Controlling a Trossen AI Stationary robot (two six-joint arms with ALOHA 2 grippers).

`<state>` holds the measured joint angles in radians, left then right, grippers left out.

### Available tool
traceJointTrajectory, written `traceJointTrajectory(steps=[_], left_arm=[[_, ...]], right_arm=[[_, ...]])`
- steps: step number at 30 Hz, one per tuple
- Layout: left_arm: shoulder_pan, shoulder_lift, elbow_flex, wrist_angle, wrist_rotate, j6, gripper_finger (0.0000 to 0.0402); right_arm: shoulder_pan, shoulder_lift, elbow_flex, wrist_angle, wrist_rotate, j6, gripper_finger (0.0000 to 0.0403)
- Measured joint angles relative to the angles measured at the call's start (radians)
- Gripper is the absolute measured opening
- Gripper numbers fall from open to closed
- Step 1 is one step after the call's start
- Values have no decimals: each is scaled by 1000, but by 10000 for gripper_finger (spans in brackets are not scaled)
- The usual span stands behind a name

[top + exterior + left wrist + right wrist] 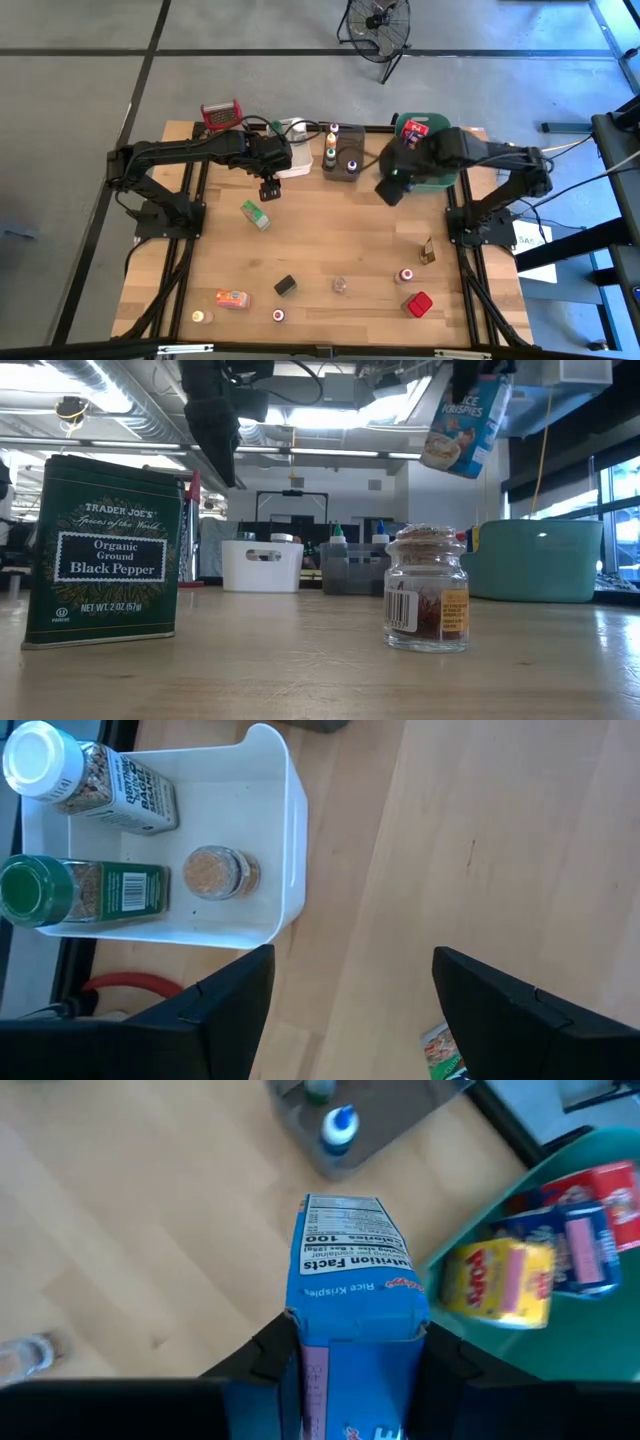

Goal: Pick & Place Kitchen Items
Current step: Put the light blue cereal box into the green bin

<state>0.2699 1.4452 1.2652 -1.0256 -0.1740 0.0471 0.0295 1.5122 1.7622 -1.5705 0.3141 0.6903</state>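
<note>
Left arm: the left gripper (pixel 270 189) hangs in the air just in front of the white tub (pixel 296 134), fingers spread wide with nothing between them.
White tub, sorted: in the left wrist view it holds a white-capped spice bottle (pixel 85 782), a green-capped spice bottle (pixel 80 892) and a small jar (pixel 218 873).
Grey tub (pixel 340 158): at least two small bottles stand in it; sorted.
Right arm: the right gripper (pixel 350 1342) is clamped on a blue Rice Krispies box (pixel 355 1280), carried above the table beside the green tub (pixel 590 1250); not yet released.
Green tub, sorted: a yellow box, a blue box and a red box (pixel 585 1215) lie inside.
Outstanding on the table, left to right: a small bottle (pixel 203 316), an orange box (pixel 233 298), a green box (pixel 256 214), a second small bottle (pixel 278 315), a dark tin (pixel 285 286), a clear jar (pixel 341 286), a red-capped jar (pixel 405 275), a red box (pixel 419 304), a small brown box (pixel 428 250).
Assessment: judged roughly half complete; about nine items remain loose, one is in transit.
Next due: likely the release of the blue box into the green tub.
</note>
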Motion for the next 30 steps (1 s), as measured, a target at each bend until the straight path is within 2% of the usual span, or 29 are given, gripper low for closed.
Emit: traceJointTrajectory(steps=[6,10,15,18,24,30], left_arm=[[0,0,0,-9,-15,0,267],[0,0,0,-26,-16,0,268],[0,0,0,-26,-36,7,269],[0,0,0,-26,-55,10,267],[0,0,0,-17,-70,3,269],[0,0,0,-20,-69,-25,267]], right_arm=[[-111,-102,-44,0,-21,-80,122],[-137,-247,-164,0,-80,-99,122],[-142,-462,-353,-3,-80,-57,121],[-142,-546,-428,-4,-66,-47,121],[-176,-559,-464,67,26,-184,122],[-275,-469,-464,155,3,-376,122]])
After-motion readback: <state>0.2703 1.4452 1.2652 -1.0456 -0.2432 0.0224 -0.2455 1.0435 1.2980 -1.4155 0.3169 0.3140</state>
